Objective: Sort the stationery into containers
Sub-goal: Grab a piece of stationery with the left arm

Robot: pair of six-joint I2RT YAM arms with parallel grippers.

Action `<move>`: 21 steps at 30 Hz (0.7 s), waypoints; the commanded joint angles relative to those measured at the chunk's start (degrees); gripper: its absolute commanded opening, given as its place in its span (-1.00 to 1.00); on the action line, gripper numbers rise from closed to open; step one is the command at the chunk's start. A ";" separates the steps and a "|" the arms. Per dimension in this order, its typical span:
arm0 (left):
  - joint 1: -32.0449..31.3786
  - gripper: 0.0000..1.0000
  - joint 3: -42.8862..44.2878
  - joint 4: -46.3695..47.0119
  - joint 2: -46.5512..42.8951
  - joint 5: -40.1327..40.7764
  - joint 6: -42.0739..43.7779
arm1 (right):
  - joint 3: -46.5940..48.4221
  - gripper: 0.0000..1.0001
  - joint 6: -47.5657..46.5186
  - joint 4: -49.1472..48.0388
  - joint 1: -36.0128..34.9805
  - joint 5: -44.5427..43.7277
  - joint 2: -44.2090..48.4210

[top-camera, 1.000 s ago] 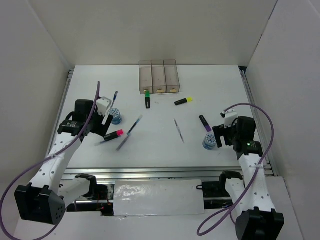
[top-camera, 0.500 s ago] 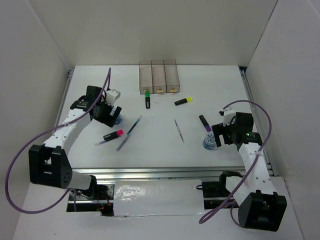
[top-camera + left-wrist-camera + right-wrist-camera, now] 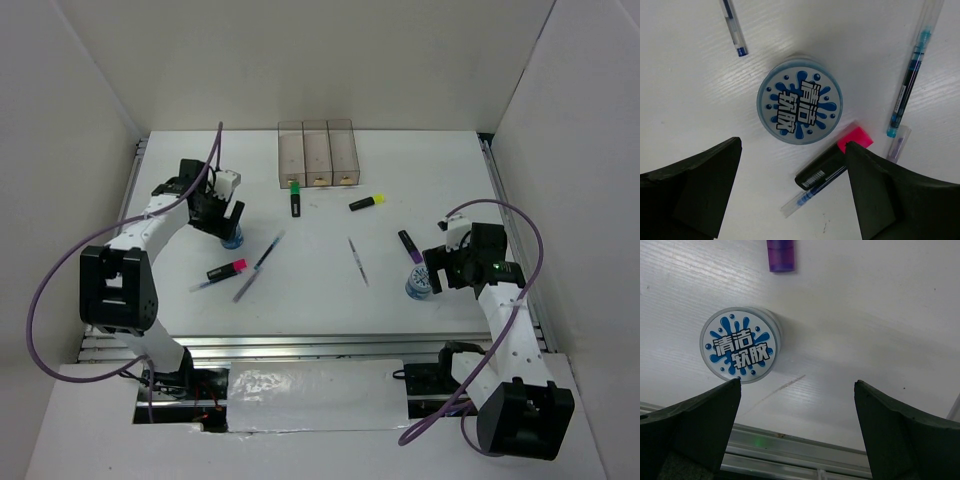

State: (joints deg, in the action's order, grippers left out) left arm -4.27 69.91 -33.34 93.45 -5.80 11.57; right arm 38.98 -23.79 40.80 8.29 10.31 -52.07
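Observation:
Three joined clear containers (image 3: 315,155) stand at the back. My left gripper (image 3: 222,222) hangs open above the left tub of cleaning gel. In the left wrist view that tub (image 3: 800,100) lies just ahead of the open gripper (image 3: 792,144), beside a pink-capped highlighter (image 3: 832,162) and pens (image 3: 912,75). My right gripper (image 3: 437,270) hangs open by the right tub of cleaning gel. From the right wrist, this tub (image 3: 740,351) sits ahead of the left finger, off-centre from the gripper (image 3: 797,385). A purple cap (image 3: 781,255) shows at the top edge.
A green highlighter (image 3: 295,198) and a yellow one (image 3: 367,202) lie in front of the boxes, with the purple one (image 3: 410,245) further right. Thin pens (image 3: 268,250) (image 3: 358,260) lie mid-table. The metal rail (image 3: 790,450) at the table's near edge is close below the right gripper.
My left arm has swung away from the near left and reached out over the left tub of cleaning gel. The right arm has barely shifted. Both grippers stayed open.

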 commanded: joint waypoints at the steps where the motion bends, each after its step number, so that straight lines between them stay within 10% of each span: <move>1: 0.14 0.93 2.07 2.49 2.08 -3.25 -1.38 | 2.24 1.00 0.68 1.04 -0.03 0.94 -0.22; 14: -0.03 0.77 2.34 8.21 7.18 -3.78 -2.70 | 3.47 1.00 0.68 0.69 0.05 0.07 -1.45; 21: -0.03 0.32 3.57 8.65 8.50 -3.78 -2.70 | 3.29 1.00 0.68 0.42 0.05 0.06 -2.15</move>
State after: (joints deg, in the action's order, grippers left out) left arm -4.29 71.13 -26.48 101.30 -8.49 9.87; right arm 39.92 -23.62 41.19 8.29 10.28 -53.93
